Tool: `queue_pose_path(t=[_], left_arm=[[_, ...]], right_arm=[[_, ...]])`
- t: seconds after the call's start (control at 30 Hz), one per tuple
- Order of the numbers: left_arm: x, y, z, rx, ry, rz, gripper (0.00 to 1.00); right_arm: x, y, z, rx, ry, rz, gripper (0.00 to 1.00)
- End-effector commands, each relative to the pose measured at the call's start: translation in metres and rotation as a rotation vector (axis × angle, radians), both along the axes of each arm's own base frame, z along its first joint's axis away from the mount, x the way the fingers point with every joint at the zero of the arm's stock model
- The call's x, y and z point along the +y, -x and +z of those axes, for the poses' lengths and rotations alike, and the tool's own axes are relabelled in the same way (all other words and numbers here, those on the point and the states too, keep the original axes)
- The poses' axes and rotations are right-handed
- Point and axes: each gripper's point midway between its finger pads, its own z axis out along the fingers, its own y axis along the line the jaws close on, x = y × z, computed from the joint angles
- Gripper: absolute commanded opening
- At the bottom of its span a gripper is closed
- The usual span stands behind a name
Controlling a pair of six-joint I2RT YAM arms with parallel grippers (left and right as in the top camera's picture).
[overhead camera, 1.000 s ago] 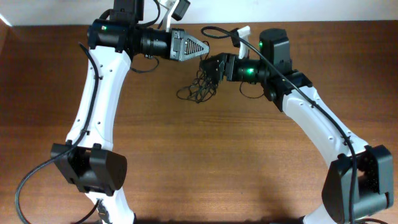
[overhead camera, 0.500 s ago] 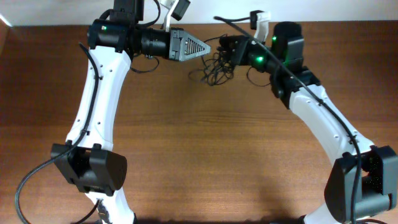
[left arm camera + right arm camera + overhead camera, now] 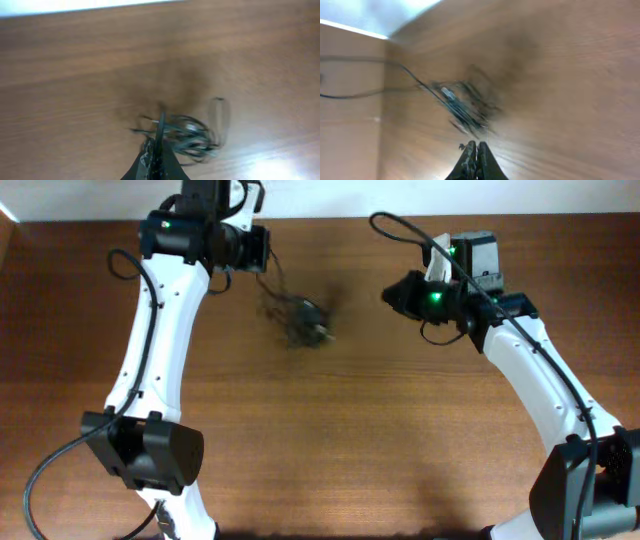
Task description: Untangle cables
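Cables (image 3: 303, 322): blurred clump over desk (image 3: 330, 450), upper middle. Long axis roughly 11-to-5 o'clock in overhead view. Left pincer (image 3: 159, 140) closed, apparently pinching one strand; clump at 5 o'clock from it, right at tips. Right pincer (image 3: 476, 149) closed, nothing held; clump well apart at its 9 o'clock. Left arm nearer. Desk far edge close at 12 o'clock; open room toward 6 o'clock for spreading loops.

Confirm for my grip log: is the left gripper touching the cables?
Touching. In the left wrist view the left gripper has its jaws shut on a strand that runs out of them into the blurred cables.
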Motion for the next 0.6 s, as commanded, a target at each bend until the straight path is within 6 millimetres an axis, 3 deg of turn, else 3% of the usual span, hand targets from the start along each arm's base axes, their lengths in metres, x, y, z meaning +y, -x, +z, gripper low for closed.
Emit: queue_pose_path(t=[0.0,0.13,0.23,0.33,0.47,0.57], left_arm=[[0.004,-0.007,0.021,-0.072,-0.026,0.008,0.0],[-0.026,0.003,0.027,-0.049,0.12,-0.108,0.0],[-0.066,0.023,0.041,-0.011,0.331,-0.273,0.01],[-0.101,0.052,0.067,0.032,0.571,-0.458,0.01],[-0.121,0.081,0.099,0.066,0.79,-0.627,0.02],[-0.123,0.085,0.103,0.076,0.819,-0.642,0.03]], right_arm=[[-0.003,0.002,0.004,-0.046,0.081,0.001,0.04],[0.013,0.006,0.008,-0.069,0.066,0.052,0.04],[0.036,0.009,0.025,-0.12,-0.02,0.138,0.26],[0.043,0.009,0.031,-0.149,-0.039,0.159,0.49],[0.046,0.009,0.032,-0.156,-0.04,0.169,0.57],[0.064,0.016,0.044,-0.221,-0.078,0.262,0.65]])
